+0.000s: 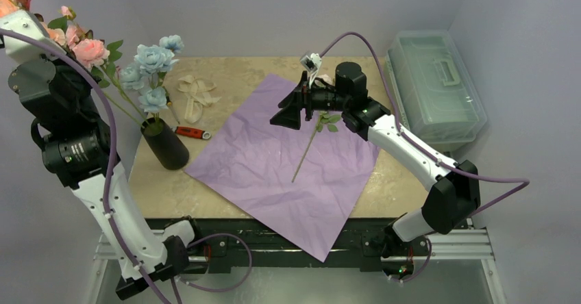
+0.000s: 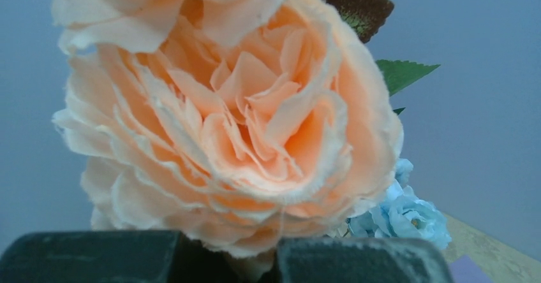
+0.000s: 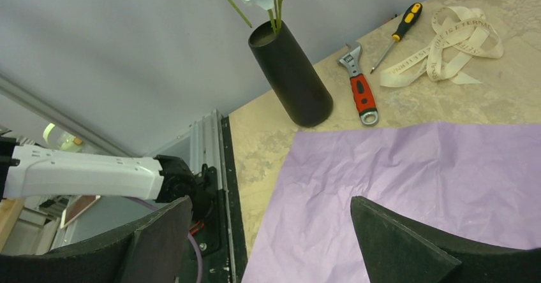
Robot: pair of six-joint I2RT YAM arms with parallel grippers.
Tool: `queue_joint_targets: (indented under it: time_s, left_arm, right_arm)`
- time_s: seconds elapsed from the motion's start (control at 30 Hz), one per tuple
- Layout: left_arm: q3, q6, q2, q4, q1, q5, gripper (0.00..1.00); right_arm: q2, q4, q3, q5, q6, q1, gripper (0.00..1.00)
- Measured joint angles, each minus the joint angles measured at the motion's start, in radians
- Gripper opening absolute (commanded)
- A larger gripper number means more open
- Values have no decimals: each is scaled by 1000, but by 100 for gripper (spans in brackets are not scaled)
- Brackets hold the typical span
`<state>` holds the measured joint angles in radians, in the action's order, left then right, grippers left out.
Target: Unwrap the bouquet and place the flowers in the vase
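The vase (image 1: 164, 143) stands upright on the left part of the counter (image 1: 404, 181), with the pale-blue flowers (image 1: 151, 64) already in it, their stems leaning out of the mouth to the left. High above and to the left of it, the left pincer (image 2: 229, 262) is clamped shut on the pink and peach flowers (image 1: 79, 44), held in the air clear of the vase. Just right of the vase the lilac paper (image 1: 274, 174) lies spread flat, its near corner hanging over the counter's near edge. One green stem (image 1: 307, 150) with leaves lies on the paper, its far end hidden under the right pincer (image 3: 269, 201), which hangs above the sheet with jaws wide apart and empty. Beyond the vase lie a red-handled wrench (image 3: 359, 88), a screwdriver (image 3: 399, 31) and the cream ribbon (image 1: 195, 92). A clear lidded box (image 1: 435, 85) sits at the far right.
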<state>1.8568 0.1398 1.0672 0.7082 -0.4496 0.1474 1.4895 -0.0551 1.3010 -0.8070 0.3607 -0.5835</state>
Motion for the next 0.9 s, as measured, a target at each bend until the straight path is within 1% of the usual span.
queue_joint_targets:
  time_s: [0.13, 0.27, 0.4, 0.6, 0.87, 0.9]
  left_arm:
    - [0, 10, 53, -13, 0, 9, 0]
    - [-23, 25, 74, -47, 0, -3, 0]
    - [-101, 25, 59, -114, 0, -24, 0]
    - [-208, 25, 47, -168, 0, -67, 0]
    - [-327, 32, 43, -161, 0, -118, 0]
    - [-338, 33, 43, -158, 0, -120, 3]
  right_arm:
    - [0, -11, -2, -6, 0, 0, 98]
    - [0, -26, -16, -19, -2, 0, 98]
    - [-1, -28, -34, -24, -6, 0, 98]
    - [-14, -28, -62, -26, -7, 0, 98]
    - [-39, -28, -96, -27, -7, 1, 98]
    - [-42, -28, -102, -27, -6, 1, 98]
